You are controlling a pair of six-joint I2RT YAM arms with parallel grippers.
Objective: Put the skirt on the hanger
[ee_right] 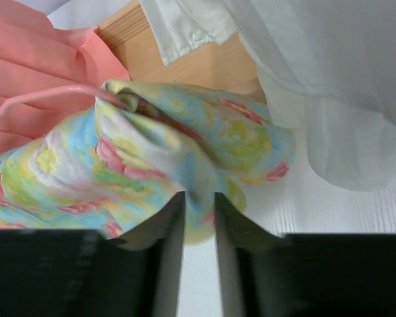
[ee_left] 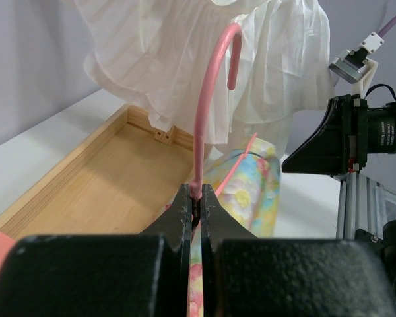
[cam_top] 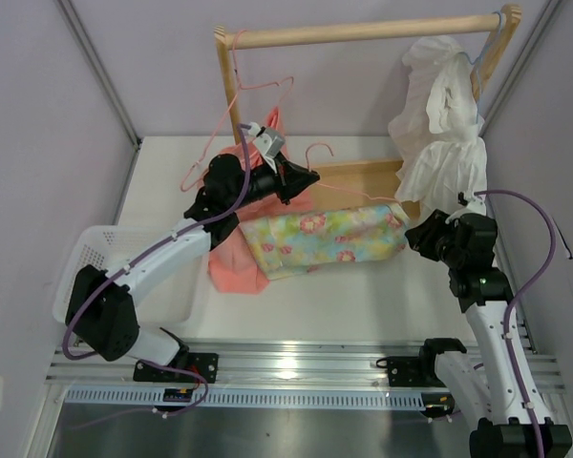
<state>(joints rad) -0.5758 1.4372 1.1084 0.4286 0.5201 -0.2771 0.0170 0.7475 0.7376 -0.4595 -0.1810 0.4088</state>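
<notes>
Done so far: the hanger (ee_left: 199, 132) is held well above the surface (cam_top: 363, 296), near the centre. One thin shoulder runs right into the open end of the skirt (cam_top: 327, 239). I judge the threading begun, not finished.
Where the skirt is: spread across the middle of the surface, on the near side of the wooden tray (cam_top: 363, 176). Its left end touches the salmon garment (cam_top: 237, 262), and its right end lies below the hanging white garment (cam_top: 439, 124).
Left to do: by my reckoning, work the cloth over both shoulders so it sits square. I cannot tell whether the other shoulder is inside at all.
Left arm (cam_top: 162, 248): reaches from beside the basket (cam_top: 76, 262) diagonally toward the far right, with the wrist about level and looking along the hanger.
Left pincer (ee_left: 198, 198): clenched on the hanger's neck, just below the hook, which stands upright above my fingers.
Right arm (cam_top: 487, 296): rises from the near right corner and bends left, with the wrist tipped down at the skirt's right end.
Right pincer (ee_right: 199, 198): the jaws stand a little apart with a fold of the skirt's edge in the gap. I cannot tell whether they pinch it or merely straddle it.
</notes>
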